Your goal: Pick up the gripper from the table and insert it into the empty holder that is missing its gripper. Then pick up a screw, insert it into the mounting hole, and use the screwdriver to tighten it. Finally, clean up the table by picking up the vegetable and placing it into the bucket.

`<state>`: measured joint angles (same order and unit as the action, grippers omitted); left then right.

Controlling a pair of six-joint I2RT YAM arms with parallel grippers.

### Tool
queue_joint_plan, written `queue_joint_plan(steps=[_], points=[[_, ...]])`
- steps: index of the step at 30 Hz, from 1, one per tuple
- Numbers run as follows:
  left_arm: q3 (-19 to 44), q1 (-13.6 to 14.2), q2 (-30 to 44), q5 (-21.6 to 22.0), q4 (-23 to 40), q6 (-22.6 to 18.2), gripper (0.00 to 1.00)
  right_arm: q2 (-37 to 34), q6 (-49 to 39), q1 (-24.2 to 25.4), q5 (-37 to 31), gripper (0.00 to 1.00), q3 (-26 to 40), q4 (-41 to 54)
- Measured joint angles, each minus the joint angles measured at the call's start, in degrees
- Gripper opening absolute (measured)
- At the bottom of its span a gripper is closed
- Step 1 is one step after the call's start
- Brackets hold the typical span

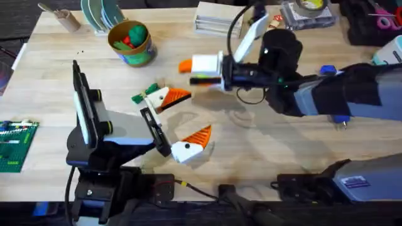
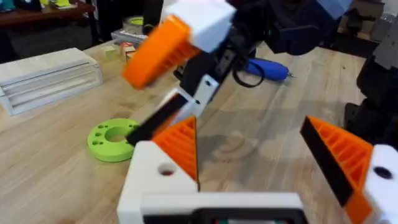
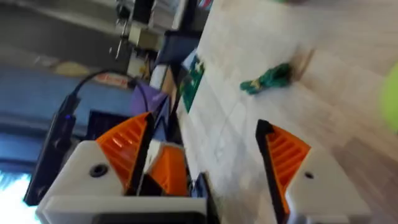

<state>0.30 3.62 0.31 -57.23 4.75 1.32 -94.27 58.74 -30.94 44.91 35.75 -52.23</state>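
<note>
Orange pads appear seated on every jaw in the wrist views, so I judge the cleanup step is in hand. The vegetable [image 1: 144,95] lies on the table left of centre; the bucket [image 1: 132,43] is upper left. The left gripper [image 1: 186,116] is spread wide just right of the vegetable, and the right gripper [image 1: 188,66] is parted up and to the right of it. Next: close on the vegetable and carry it to the bucket.

no text, label, brand or number can be read on anything in these views; all markings are blurred.
</note>
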Motion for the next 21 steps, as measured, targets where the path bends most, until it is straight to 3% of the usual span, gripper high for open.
queue_joint_plan(steps=[4,9,21], points=[[0.0,0.0,0.0,0.0,0.0,0.0,0.992,0.0,-0.5,3.2,-6.8,0.992,0.4,0.1],[0.0,0.0,0.0,0.0,0.0,0.0,0.993,0.0,-6.8,6.2,-10.3,0.993,4.3,4.8],[0.0,0.0,0.0,0.0,0.0,0.0,0.993,0.0,-35.8,6.5,-22.0,0.993,25.8,53.4]])
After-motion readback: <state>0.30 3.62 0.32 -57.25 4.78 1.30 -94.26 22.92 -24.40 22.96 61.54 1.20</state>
